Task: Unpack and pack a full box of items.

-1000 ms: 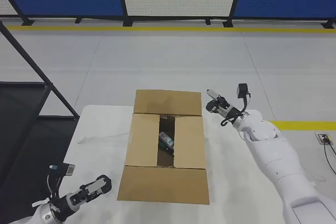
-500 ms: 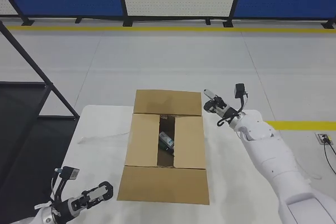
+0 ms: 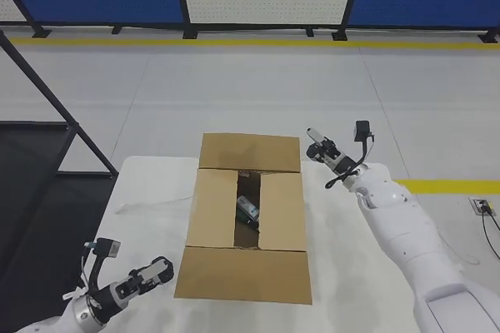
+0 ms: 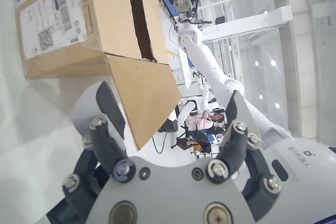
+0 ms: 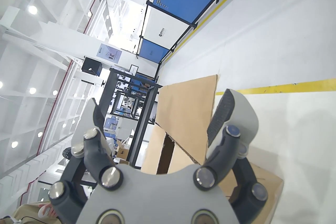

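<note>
box [image 3: 246, 275] centred on surface [image 3: 146, 212], slot between side flaps [image 3: 212, 208] running near-to-far. right end effector [image 3: 315, 143], jaws apart, just beside its far right corner; left end effector [image 3: 160, 270], also spread, off the near left corner.

Pale grey floor [image 3: 233, 83] w/ yellow line [image 3: 233, 42], blue panels [image 3: 100, 10] behind, black frame [image 3: 68, 126], bright ceiling lights [image 5: 32, 9].
</note>
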`<state>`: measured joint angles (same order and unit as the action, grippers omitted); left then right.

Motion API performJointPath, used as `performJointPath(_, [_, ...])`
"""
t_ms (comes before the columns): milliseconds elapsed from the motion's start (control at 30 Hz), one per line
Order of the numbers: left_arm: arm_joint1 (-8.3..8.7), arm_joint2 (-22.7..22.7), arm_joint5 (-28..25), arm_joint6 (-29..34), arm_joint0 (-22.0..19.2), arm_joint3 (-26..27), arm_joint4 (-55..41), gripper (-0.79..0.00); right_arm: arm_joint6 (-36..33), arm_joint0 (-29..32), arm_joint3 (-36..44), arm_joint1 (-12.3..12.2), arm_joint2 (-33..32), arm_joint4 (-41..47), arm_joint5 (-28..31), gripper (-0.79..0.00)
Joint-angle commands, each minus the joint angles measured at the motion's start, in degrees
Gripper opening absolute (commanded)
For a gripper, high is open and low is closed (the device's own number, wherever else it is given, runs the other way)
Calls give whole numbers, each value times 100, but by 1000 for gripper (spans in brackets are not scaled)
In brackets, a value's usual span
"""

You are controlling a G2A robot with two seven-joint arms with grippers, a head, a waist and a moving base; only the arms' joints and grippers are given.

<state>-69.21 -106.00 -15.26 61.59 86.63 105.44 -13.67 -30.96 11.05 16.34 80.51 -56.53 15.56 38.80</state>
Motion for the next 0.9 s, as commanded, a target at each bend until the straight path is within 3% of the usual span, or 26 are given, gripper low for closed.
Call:
performJointPath(0, [0,1,0,15,0,0,-2,0,0,0,1,-1,-1,3,-5,0])
performJointPath(400, [106,14,256,-15,-38,-189,147,0,546,257,603,-23,53,-581,-997,0])
performJointPath(567, [175,-14,282,352,-23,-354,102,0,151,260,570,48,43,-410,-1108,0])
performJointPath(867, [251,58,219,403,-34,-420,39,0,-651,180,418,115,-93,14,-723,0])
